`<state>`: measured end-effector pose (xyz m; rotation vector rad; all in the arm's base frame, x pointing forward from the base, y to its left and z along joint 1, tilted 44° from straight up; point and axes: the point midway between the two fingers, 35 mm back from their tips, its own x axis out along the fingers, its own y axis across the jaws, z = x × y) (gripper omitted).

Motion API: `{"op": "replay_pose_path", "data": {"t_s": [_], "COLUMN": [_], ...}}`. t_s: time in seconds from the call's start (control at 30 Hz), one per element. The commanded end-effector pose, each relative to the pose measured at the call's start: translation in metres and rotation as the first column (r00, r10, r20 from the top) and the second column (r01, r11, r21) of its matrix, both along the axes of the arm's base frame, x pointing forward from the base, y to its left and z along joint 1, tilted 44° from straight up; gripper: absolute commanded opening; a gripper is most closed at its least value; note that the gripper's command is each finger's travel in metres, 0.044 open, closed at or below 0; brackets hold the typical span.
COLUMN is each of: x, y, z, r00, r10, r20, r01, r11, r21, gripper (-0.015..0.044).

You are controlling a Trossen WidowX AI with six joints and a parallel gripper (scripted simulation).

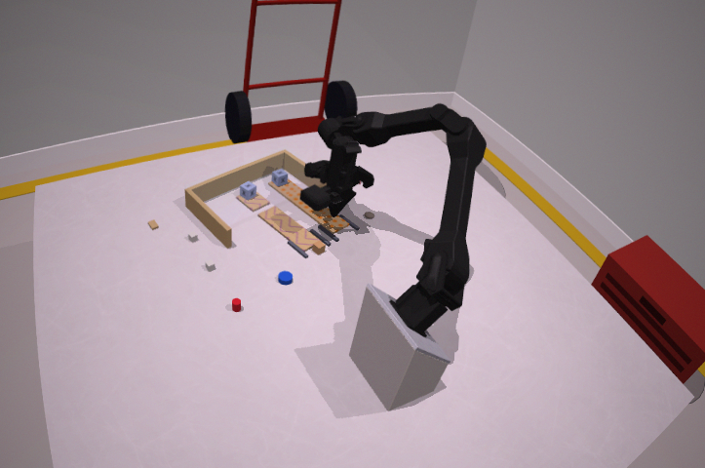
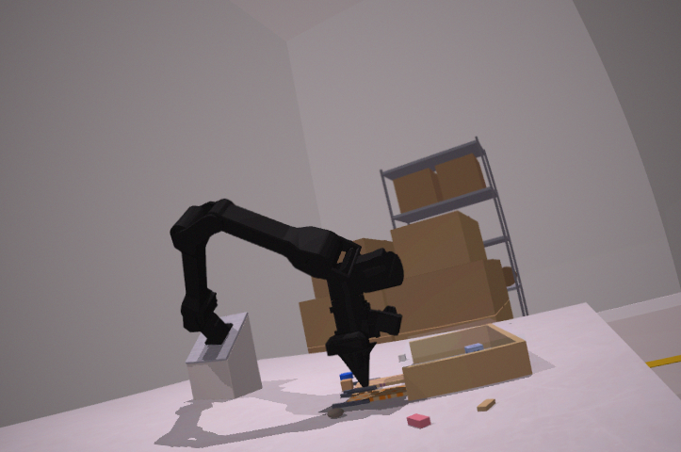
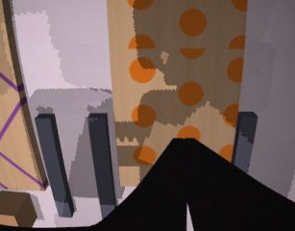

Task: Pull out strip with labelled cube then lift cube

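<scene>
i see my gripper (image 1: 336, 208) pointing straight down, its fingers pressed tight together with nothing between them. the tip sits low over the near end of the dotted strip (image 1: 308, 205), the long orange-spotted one. i cannot tell if it touches. that strip runs in one piece back into the open wooden tray (image 1: 209, 212), and a labelled cube (image 1: 280, 176) sits on its far end. beside it, the zigzag strip (image 1: 290, 228) lies apart from a short piece (image 1: 253, 201) that carries the other cube (image 1: 247, 190). dark little bars (image 3: 103, 154) stand beside the strip ends.
</scene>
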<state>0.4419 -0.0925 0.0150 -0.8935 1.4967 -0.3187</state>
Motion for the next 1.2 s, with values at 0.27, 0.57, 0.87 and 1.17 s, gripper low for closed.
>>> {"op": "replay_pose_path", "data": {"t_s": [0.27, 0.57, 0.87, 1.17], "x": [-0.0019, -0.0019, -0.0019, -0.0018], "y": [-0.0110, -0.0110, -0.0112, -0.0118], "z": [-0.0113, -0.0113, -0.0116, -0.0122], "r00": [1.000, 1.000, 1.000, 1.000], "r10": [0.001, 0.001, 0.001, 0.001], "r20": [-0.007, -0.007, -0.007, -0.007], "r01": [-0.001, -0.001, -0.001, -0.001], "r11": [1.000, 1.000, 1.000, 1.000], "r21": [0.001, 0.001, 0.001, 0.001], "gripper": [0.0000, 0.0000, 0.0000, 0.0000]}}
